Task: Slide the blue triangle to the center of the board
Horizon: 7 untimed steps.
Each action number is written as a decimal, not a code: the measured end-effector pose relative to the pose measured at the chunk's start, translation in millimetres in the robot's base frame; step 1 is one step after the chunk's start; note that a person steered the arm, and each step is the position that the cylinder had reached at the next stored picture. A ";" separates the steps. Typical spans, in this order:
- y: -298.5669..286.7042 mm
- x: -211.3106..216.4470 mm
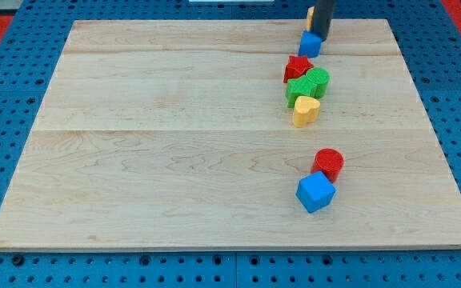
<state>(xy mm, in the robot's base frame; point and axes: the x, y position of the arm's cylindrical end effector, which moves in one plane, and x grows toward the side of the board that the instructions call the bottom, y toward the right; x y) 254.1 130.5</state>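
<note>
Our tip (323, 37) stood touching the blue triangle (310, 44) at the worktop (174, 160) top edge; the gripper showed.
A push downward risked ramming the red star (297, 68) just below it.

A yellow block (310, 17) is seen just left of my tip (323, 37). Near below the tip, a red star (298, 67), a green cylinder (318, 79), a second green block (298, 90) and a yellow heart (306, 110) are clustered. Well below, a red cylinder (328, 163) is touched by a blue cube (315, 192).
</note>
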 end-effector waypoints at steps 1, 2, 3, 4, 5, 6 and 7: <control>-44.5 28.9; -89.1 48.7; -129.6 77.8; -160.9 92.0; -143.6 95.7; -140.4 59.0; -123.1 50.2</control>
<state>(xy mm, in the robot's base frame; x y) 304.3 7.4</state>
